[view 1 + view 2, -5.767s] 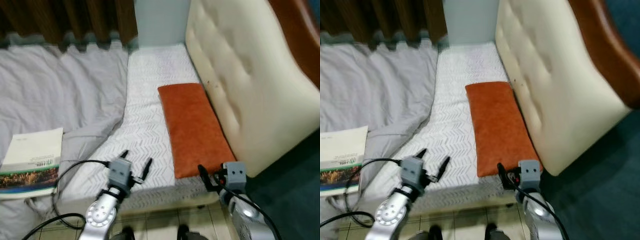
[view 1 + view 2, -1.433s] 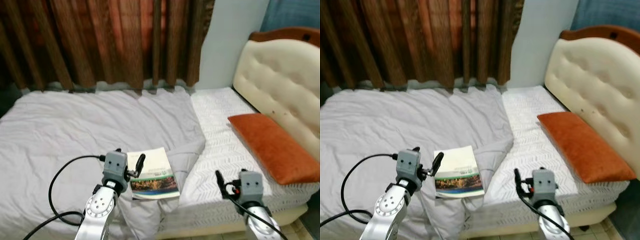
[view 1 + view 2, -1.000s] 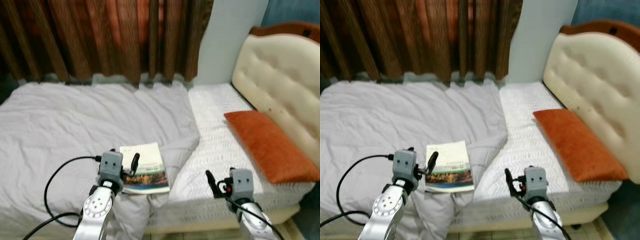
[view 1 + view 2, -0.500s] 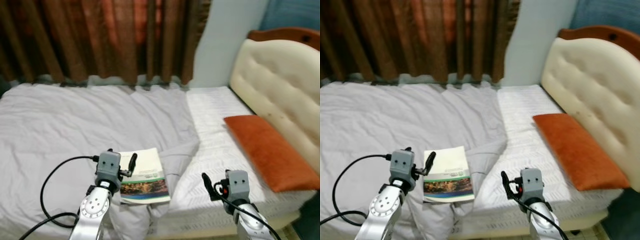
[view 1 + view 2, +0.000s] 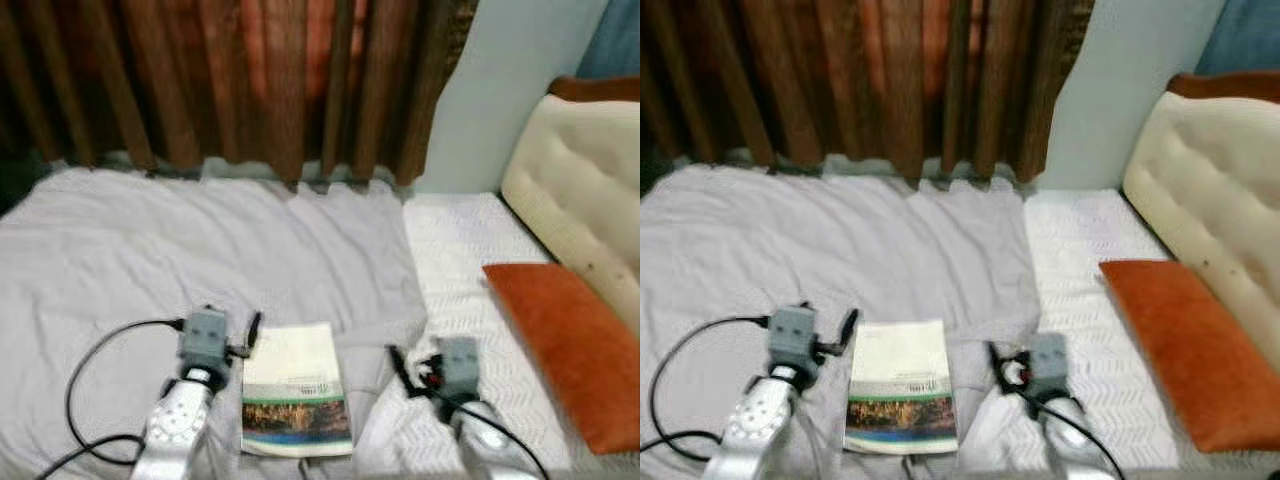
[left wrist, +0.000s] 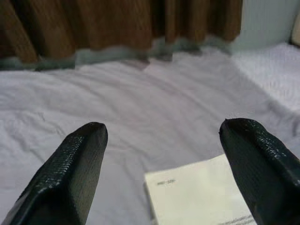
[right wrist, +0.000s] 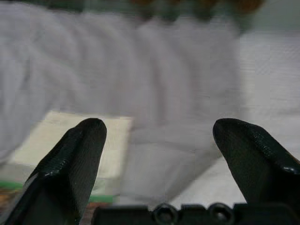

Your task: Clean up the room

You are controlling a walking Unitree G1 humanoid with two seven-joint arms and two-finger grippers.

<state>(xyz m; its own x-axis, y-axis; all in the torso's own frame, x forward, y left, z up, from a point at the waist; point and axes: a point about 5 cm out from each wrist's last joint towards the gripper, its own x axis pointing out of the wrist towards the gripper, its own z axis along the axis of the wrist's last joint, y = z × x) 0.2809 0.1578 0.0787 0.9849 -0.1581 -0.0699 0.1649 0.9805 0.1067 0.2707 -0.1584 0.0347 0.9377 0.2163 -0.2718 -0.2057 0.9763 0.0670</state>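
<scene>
A closed book [image 5: 295, 388] with a pale cover and a landscape photo strip lies on the grey duvet [image 5: 140, 240] of the bed. My left gripper [image 5: 232, 322] hovers open just left of the book's far corner, nothing between its fingers. The left wrist view has that book corner [image 6: 197, 197] below the wide-spread fingers [image 6: 70, 173]. My right gripper [image 5: 412, 362] is open over the rumpled duvet fold just right of the book. In the right wrist view the book [image 7: 70, 140] lies behind one of its fingers [image 7: 70, 164].
An orange pillow [image 5: 565, 350] lies on the white patterned sheet [image 5: 460, 250] against the cream padded headboard [image 5: 575, 190]. Brown curtains [image 5: 250, 80] hang behind the bed. A black cable [image 5: 90, 370] loops from my left arm over the duvet.
The whole view has shifted left and closer to the bed, so the camera moved. The book now sits midway between my two grippers. Both stay open.
</scene>
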